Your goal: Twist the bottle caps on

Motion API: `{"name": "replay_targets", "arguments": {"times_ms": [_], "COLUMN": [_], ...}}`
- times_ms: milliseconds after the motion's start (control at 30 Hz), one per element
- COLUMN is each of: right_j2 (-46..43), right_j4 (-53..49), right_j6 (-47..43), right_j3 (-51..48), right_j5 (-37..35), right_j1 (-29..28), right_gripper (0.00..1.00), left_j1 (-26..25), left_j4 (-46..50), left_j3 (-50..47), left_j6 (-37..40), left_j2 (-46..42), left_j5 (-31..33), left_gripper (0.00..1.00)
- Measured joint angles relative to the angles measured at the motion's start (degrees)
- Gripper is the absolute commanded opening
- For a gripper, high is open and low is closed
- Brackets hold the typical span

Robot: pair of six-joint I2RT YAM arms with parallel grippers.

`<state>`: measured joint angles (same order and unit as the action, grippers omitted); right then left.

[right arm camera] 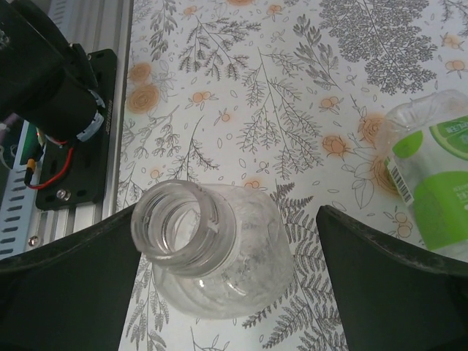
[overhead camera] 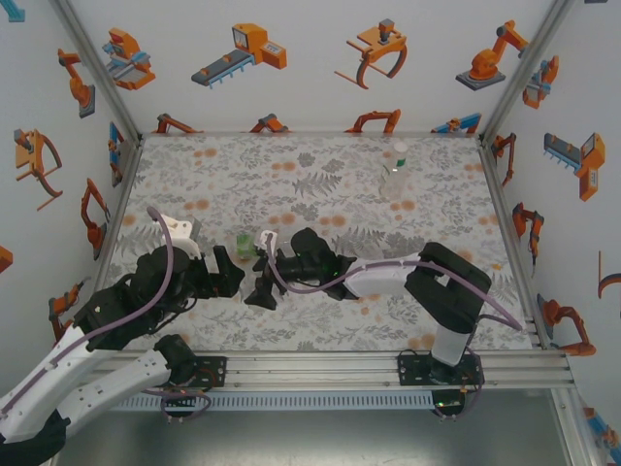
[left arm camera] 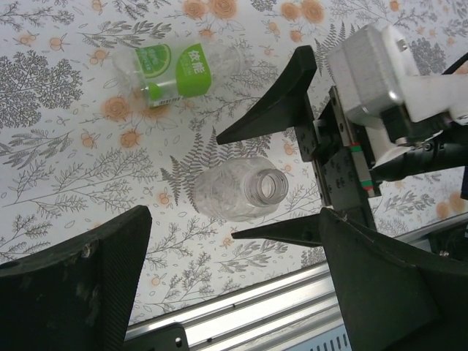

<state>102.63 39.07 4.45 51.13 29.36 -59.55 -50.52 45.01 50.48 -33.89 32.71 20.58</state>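
I have the right gripper (left arm camera: 227, 188) spread wide, one finger (left arm camera: 270, 102) on each side of the clear bottle (right arm camera: 219, 263). In the right wrist view a strip of table (overhead camera: 320, 184) shows between the bottle's body and one finger. On the other side the neck overlaps the finger, so I can't tell whether they touch. It is not clamped. The bottle's mouth is open and its threaded neck is bare.

The left gripper (overhead camera: 231, 275) is also spread, with nothing between its fingers. The clear bottle stands just beyond their tips, and the right gripper faces them.

The green-label bottle (left arm camera: 175, 69) lies outside the right gripper's fingers, near but apart. Its label reads "依能" in white on green, beside a lime-slice picture. The right wrist view shows a barcode (right arm camera: 398, 179) at the label's edge.

The tall bottle (overhead camera: 395, 175) stands well apart from both grippers. Its top looks pale, and any writing is too small to read.
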Motion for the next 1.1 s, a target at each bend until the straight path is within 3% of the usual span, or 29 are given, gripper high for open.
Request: {"name": "replay_targets", "arguments": {"times_ms": [267,533,900,1100], "right_j2": [0.5,-5.4,-22.5,-33.0], "right_j4": [2.8,2.6,-7.3,-17.4], "right_j6": [0.2,0.2,4.0,8.5], "right_j3": [-0.1,-4.7,-9.7,-10.0], "right_j5": [-0.3,-2.9,-8.5,-12.5], "right_j1": [-0.3,-0.3,3.3,7.1], "right_gripper": [0.61,0.49,0.35,0.3], "left_j1": [0.1,0.5,1.5,1.6], "left_j4": [-0.2,-2.7,-7.1,-13.4], "left_j3": [0.0,0.0,1.1,0.4], "left_j6": [0.5,2.9,7.5,12.6], "left_j2": [0.5,4.2,9.4,8.8], "left_j5": [-0.1,-2.3,-7.4,-15.0], "left_gripper": [0.88,0.88,0.86,0.85]}}
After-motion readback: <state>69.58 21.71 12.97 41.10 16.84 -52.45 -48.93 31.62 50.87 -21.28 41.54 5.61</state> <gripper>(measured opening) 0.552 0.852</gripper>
